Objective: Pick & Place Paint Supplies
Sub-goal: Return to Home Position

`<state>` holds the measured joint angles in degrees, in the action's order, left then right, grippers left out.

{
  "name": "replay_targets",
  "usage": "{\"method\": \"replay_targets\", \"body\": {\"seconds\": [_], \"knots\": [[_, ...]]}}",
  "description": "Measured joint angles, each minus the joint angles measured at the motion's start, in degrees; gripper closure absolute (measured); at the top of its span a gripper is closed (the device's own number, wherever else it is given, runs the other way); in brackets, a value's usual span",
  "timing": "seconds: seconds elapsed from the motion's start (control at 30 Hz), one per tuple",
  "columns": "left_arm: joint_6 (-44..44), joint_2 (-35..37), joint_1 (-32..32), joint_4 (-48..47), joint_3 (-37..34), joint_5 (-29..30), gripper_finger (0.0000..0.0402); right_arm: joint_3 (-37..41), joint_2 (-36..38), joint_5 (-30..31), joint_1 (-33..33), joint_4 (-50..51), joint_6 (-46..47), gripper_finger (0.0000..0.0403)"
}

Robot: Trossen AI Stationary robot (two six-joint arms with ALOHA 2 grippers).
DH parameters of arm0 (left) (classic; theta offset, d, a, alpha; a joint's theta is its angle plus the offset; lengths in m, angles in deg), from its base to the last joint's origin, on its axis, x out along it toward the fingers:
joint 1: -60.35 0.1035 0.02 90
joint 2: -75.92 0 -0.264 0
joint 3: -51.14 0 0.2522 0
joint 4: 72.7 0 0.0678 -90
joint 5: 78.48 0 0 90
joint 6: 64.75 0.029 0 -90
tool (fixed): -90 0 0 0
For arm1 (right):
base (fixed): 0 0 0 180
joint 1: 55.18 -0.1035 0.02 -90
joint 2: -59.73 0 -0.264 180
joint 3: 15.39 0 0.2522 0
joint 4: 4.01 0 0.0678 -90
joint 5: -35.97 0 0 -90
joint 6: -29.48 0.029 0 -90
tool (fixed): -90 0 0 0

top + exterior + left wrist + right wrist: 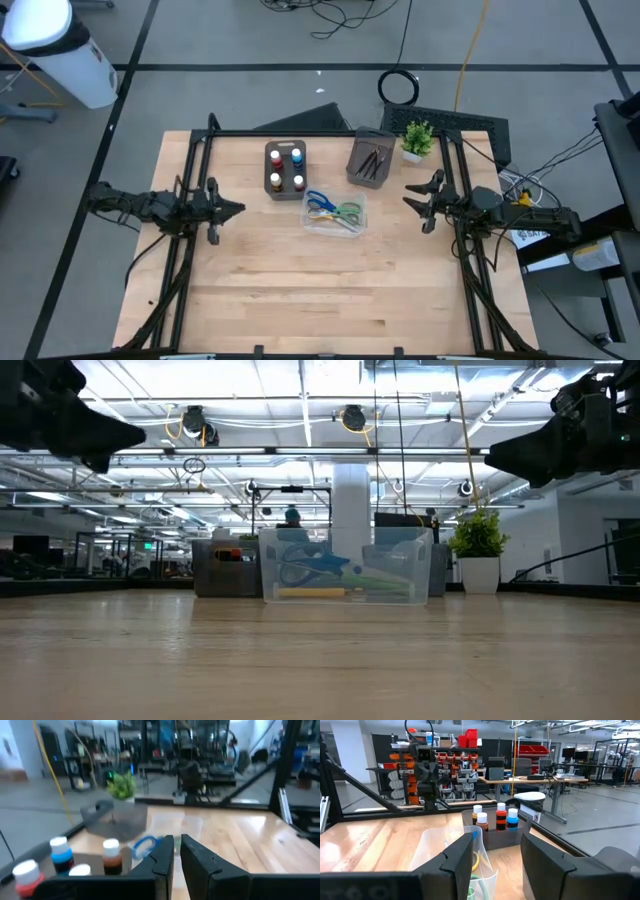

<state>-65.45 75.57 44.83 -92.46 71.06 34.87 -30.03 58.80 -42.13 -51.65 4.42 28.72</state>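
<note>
At the far side of the table (300, 290), paint bottles (285, 169) stand in the left dark tray (267, 168), brushes (372, 160) lie in the right tray (357, 173), scissors (330, 208) in the clear box (308, 222) just in front
Left gripper (238, 209), fingers drawn together, and right gripper (408, 196), fingers partly open, hang empty above opposite table edges, well apart from the supplies

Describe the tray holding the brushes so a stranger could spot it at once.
On the far side of the wooden table, find the small green potted plant. Right beside it sits a dark grey tray holding thin dark brushes; the other grey tray holds paint bottles instead.
</note>
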Motion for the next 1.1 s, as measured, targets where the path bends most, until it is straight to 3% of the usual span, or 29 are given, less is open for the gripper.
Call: {"method": "replay_targets", "body": {"seconds": [0.13,0.23,0.53,0.7,1.1], "knots": [[3.5,-0.1,1.8,9.2,-5.2,-5.3,0.036,0.0,0.0,0.0,0.0,-0.1,0.0,0.0248],[3.1,-0.3,4.0,7.9,-4.8,-10.3,0.036,0.0,0.0,0.0,0.0,-0.1,0.0,0.0248],[1.5,-2.5,12.4,7.1,-4.9,-15.4,0.036,0.0,0.0,0.0,0.0,-0.2,0.0,0.0248],[-2.7,-4.4,15.7,6.8,-4.9,-15.9,0.036,0.0,0.0,0.0,0.0,-0.2,0.0,0.0248],[-3.6,-6.1,16.2,8.9,-5.2,-15.8,0.036,0.0,0.0,0.0,0.0,-0.2,0.0,0.0248]]}}
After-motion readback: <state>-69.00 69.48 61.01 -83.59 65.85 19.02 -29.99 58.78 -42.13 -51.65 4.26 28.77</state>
